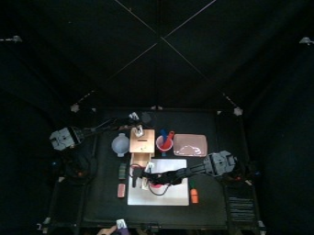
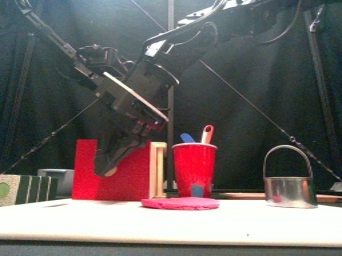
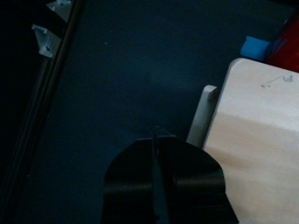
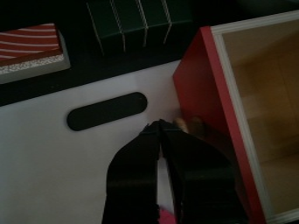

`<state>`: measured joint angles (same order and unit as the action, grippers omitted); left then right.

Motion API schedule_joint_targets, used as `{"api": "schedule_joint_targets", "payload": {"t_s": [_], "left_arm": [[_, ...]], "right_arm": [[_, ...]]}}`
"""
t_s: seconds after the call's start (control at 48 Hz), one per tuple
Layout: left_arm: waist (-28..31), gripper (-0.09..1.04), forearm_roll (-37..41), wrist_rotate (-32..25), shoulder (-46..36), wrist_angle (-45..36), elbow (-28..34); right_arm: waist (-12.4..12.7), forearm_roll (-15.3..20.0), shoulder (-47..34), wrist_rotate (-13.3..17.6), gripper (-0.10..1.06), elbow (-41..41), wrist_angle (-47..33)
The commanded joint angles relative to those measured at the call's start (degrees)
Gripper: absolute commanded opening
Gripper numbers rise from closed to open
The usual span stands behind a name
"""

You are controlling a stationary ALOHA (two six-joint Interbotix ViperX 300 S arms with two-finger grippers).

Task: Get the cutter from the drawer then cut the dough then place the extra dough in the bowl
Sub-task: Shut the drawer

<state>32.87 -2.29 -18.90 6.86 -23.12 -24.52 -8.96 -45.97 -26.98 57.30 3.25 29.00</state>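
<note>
One of three steps done: cutter (image 2: 290, 178) out of drawer (image 4: 205, 96), standing lower right, front view. Dough (image 2: 181, 203) looks uncut, bottom centre; scraps to bowl (image 1: 119, 144) remain. My right hand (image 4: 162, 129) pinched empty beside drawer; left hand (image 3: 156, 138) pinched, resting.

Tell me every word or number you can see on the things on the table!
No words or numbers can be read anywhere.
The red cup, the metal cutter and the red drawer front look plain.
A tiny mark on the wooden box is too small to read.
</note>
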Motion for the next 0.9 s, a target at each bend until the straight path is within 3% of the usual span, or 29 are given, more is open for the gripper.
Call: {"api": "schedule_joint_targets", "payload": {"t_s": [0.021, 0.312, 0.896], "left_arm": [[-0.4, 0.39, -0.1, -0.1, -0.3, 0.7, 1.0], [-0.5, 0.39, -0.1, -0.1, -0.3, 0.7, 0.5], [-0.5, 0.38, 0.0, -0.2, 0.4, 1.7, 0.4]], "right_arm": [[1.1, -0.2, 1.5, -0.1, 0.25, -1.1, -0.1], [2.8, -0.4, 1.8, -0.2, 0.25, -0.9, 0.4], [5.8, -4.5, 4.0, -0.2, 0.25, -0.3, 2.7]]}}
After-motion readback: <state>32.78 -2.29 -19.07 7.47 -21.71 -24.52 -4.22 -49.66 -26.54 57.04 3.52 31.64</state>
